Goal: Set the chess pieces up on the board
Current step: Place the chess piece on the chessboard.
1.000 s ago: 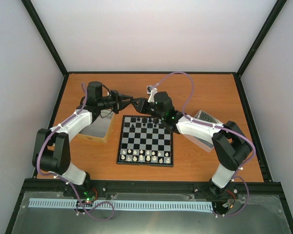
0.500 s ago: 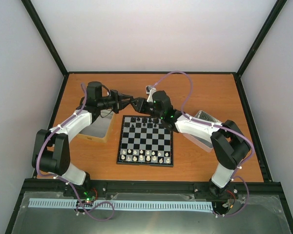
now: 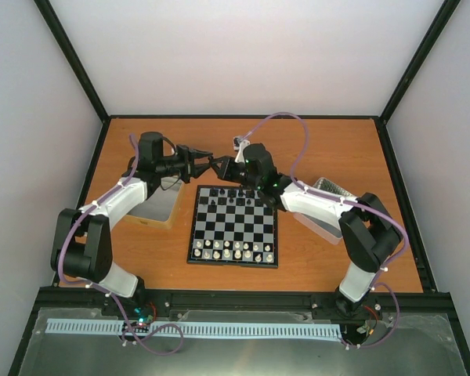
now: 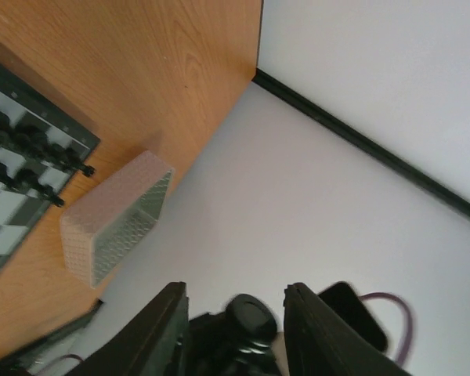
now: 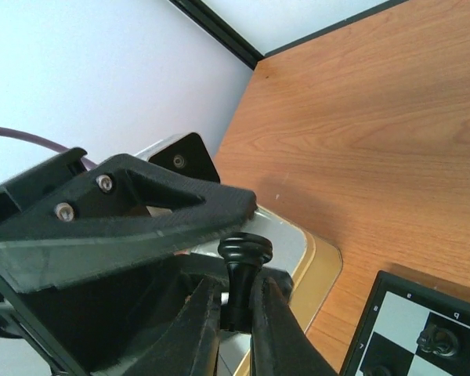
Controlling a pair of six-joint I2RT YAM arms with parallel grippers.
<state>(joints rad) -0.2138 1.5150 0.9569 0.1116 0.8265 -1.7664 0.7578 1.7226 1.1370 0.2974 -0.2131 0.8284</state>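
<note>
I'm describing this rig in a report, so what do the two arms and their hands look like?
The left arm and right arm match: black joints, white link shells, a looping purple cable each. The left hand and right hand are black, with angular, screw-fastened fingers.

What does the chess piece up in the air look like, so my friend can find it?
Look just beyond the far edge of the board. There the right gripper pinches one black piece with a flat, wide-rimmed top. Unlike the pieces on the board, it stands on no square.
</note>
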